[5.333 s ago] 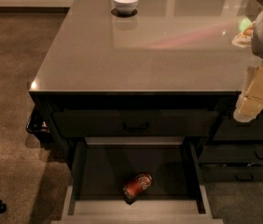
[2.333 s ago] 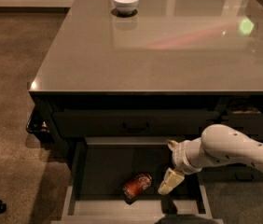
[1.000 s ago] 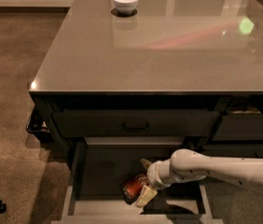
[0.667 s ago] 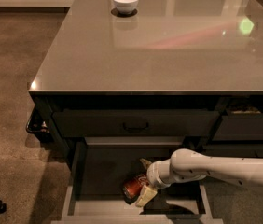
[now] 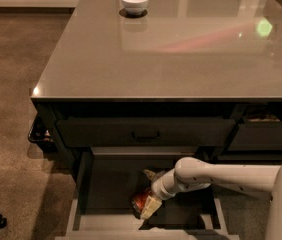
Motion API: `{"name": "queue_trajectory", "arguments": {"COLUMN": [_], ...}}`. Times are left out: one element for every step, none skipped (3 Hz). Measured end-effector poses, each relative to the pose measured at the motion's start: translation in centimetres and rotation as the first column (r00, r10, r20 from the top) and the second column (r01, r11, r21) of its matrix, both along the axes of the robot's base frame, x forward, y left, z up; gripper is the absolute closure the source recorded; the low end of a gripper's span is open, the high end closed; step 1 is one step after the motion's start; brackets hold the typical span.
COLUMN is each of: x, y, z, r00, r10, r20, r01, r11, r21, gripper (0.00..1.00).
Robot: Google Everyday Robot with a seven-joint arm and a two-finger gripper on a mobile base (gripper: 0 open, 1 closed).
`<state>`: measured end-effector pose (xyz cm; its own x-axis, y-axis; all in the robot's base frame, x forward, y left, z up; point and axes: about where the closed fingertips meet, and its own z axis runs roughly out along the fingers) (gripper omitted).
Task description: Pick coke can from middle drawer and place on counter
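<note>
The coke can point(image 5: 140, 201), red-orange, lies on its side on the dark floor of the open middle drawer point(image 5: 106, 194), near the front centre. My gripper point(image 5: 148, 206) reaches in from the right on a white arm and sits right at the can, one cream finger in front of it and partly covering it. The glossy grey-brown counter point(image 5: 181, 49) spreads above the drawer.
A white bowl point(image 5: 134, 2) stands at the counter's far edge. A closed drawer front with a small black handle point(image 5: 146, 134) is just above the open drawer. Another drawer at the right point(image 5: 261, 118) is slightly open. Speckled brown floor point(image 5: 11, 84) lies to the left.
The arm came down from beside the counter into the drawer and moved left to the can. In the last second it has stayed at the can almost unmoved.
</note>
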<state>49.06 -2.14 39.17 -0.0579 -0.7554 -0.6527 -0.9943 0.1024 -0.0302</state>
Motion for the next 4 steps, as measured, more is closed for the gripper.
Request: {"name": "queue_trajectory", "arguments": {"x": [0.1, -0.8, -1.5, -1.5], "y": [0.0, -1.5, -2.5, -2.5], "z": [-1.0, -2.0, -3.0, -3.0], "r00": [0.9999, 0.999, 0.9977, 0.9977], "r10": [0.0, -0.029, -0.044, -0.044], "r20": [-0.013, -0.033, -0.051, -0.051], "r01": [0.0, 0.028, 0.042, 0.042], "r11": [1.0, 0.999, 0.999, 0.999], "r21": [0.002, -0.023, -0.029, -0.029], "gripper": [0.0, 0.0, 0.19, 0.42]}}
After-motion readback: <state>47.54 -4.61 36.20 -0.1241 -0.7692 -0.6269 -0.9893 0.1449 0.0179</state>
